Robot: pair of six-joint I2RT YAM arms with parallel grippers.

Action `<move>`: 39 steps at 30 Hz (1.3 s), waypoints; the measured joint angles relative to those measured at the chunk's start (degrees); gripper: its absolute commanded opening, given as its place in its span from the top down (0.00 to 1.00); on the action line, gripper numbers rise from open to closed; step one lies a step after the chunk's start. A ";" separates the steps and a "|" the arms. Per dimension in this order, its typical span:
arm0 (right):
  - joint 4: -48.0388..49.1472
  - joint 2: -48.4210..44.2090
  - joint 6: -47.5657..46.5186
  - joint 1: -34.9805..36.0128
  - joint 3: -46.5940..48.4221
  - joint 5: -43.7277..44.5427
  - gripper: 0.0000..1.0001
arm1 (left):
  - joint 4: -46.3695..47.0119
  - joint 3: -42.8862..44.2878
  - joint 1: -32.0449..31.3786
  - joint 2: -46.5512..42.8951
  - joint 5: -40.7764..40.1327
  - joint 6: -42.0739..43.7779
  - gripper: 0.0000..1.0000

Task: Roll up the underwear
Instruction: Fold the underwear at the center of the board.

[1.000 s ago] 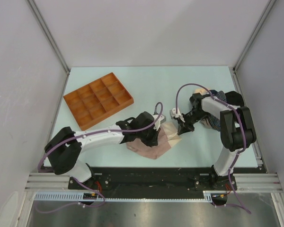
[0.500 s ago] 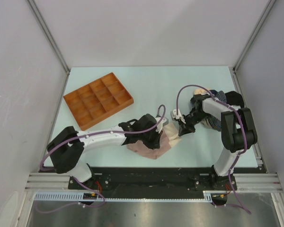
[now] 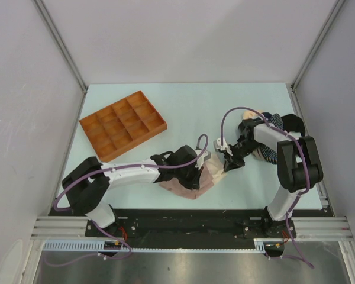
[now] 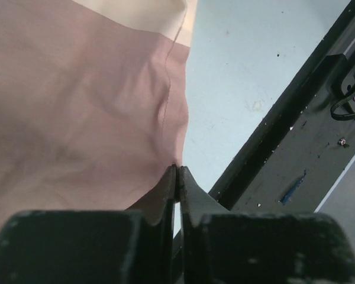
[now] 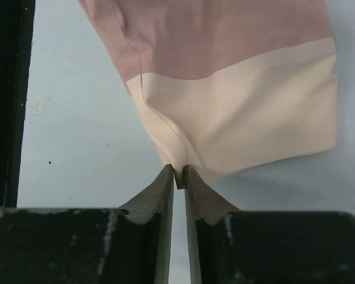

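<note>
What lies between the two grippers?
Only the pink underwear; the left gripper and right gripper each pinch an edge of it. The top view shows this.

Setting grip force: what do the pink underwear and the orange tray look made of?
The pink underwear: thin soft cloth, matte, probably a stretch knit; it creases and shows a stitched seam. Its cream band: similar cloth, smoother. The orange tray: rigid, likely plastic, matte; crisp thin divider walls.

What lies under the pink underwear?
Around the pink underwear only the light blue table shows. Whatever is directly beneath is covered by the cloth and the left gripper.
</note>
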 measured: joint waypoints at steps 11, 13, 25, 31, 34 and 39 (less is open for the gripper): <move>-0.48 -2.03 -0.35 -1.51 -1.09 0.92 0.67 | 1.62 -2.80 -0.22 0.42 2.82 -1.97 0.56; -0.79 -3.26 -0.46 -2.16 -1.09 0.90 0.67 | 1.97 -3.32 -0.26 0.00 3.13 -2.34 0.55; 1.18 -6.23 4.22 1.07 -1.14 0.02 0.84 | 3.41 -11.28 1.99 -19.21 -7.41 -7.15 0.60; 9.07 -6.14 10.99 8.07 -2.27 5.92 0.86 | 6.71 -20.20 7.85 -21.31 -12.07 -12.92 0.61; 12.26 -5.60 13.09 10.91 -3.93 10.27 0.86 | 7.65 -22.97 9.53 -21.05 -13.97 -14.43 0.61; 15.30 -4.31 14.47 12.94 -7.13 15.78 0.87 | 11.32 -25.31 11.65 -19.93 -15.96 -15.61 0.59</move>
